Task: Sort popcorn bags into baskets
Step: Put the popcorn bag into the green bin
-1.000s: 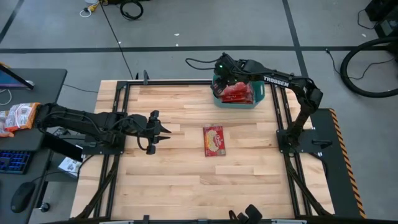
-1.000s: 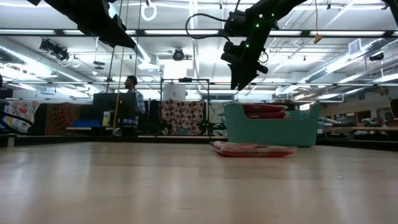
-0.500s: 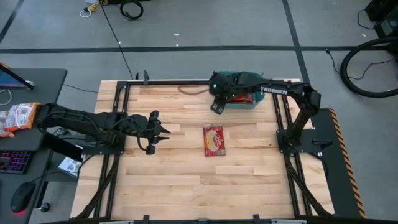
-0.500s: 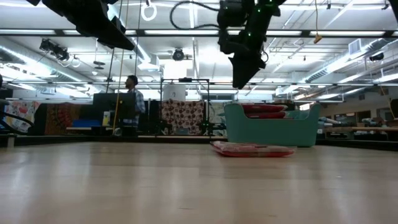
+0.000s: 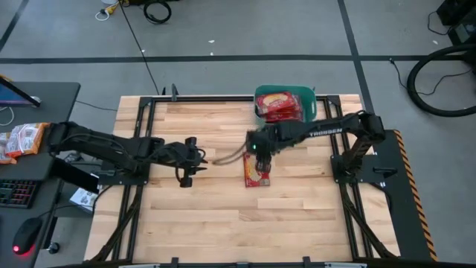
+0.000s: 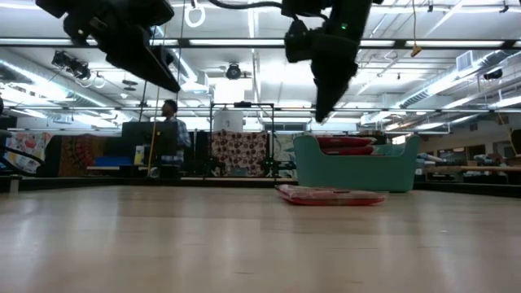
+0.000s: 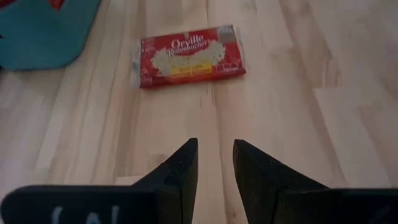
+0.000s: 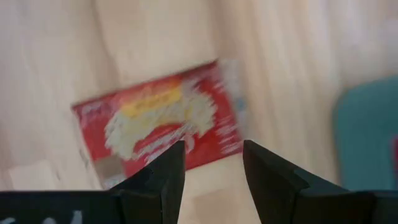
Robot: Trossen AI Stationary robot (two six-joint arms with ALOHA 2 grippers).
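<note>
Red bag [image 5: 256, 168] lies flat near the tub [image 5: 309, 104]; my right fingers [image 8: 211, 168], open and empty, may skid off its foil

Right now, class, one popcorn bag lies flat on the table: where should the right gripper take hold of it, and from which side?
Probably from straight above. The popcorn bag lies flat, so the right gripper, open above it, should straddle its narrower width and pinch the long edges.
</note>
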